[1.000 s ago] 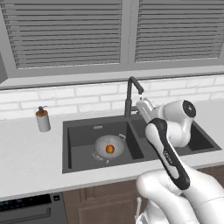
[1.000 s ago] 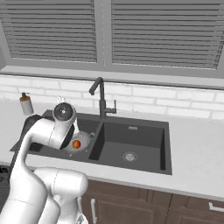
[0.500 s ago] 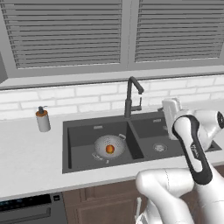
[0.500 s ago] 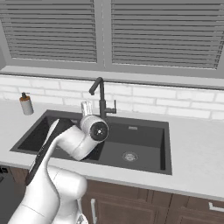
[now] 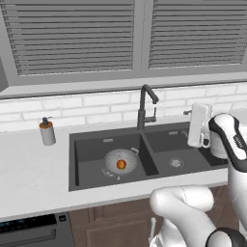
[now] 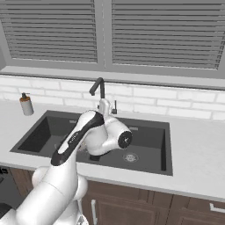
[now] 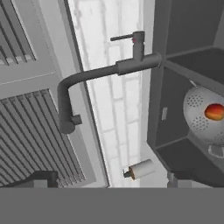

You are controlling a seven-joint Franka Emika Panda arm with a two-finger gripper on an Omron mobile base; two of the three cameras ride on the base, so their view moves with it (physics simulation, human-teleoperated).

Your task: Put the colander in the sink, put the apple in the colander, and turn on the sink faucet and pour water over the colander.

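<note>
The silvery colander [image 5: 115, 161] sits in the left basin of the dark sink [image 5: 193, 166], and the red-orange apple [image 5: 121, 164] rests inside it. In the hand view, rolled on its side, the colander [image 7: 199, 114] and the apple [image 7: 214, 111] lie at the right edge. The tall dark sink faucet [image 5: 143, 109] stands behind the divider, with no water showing from it. My gripper [image 5: 189, 115] hovers over the right basin, to the right of the faucet, and is open and empty. In the hand view the gripper [image 7: 109, 178] faces the faucet [image 7: 100, 72] and its side lever [image 7: 124, 38].
A soap dispenser [image 5: 47, 131] stands on the counter left of the sink, also in the right base view [image 6: 26, 104]. A white tiled wall and shuttered windows rise behind the faucet [image 6: 100, 88]. My arm crosses in front of the sink [image 6: 149, 132].
The arm has swung to the right, from over the left basin to over the right basin, and the hand has turned toward the faucet. The jaws stayed open.
</note>
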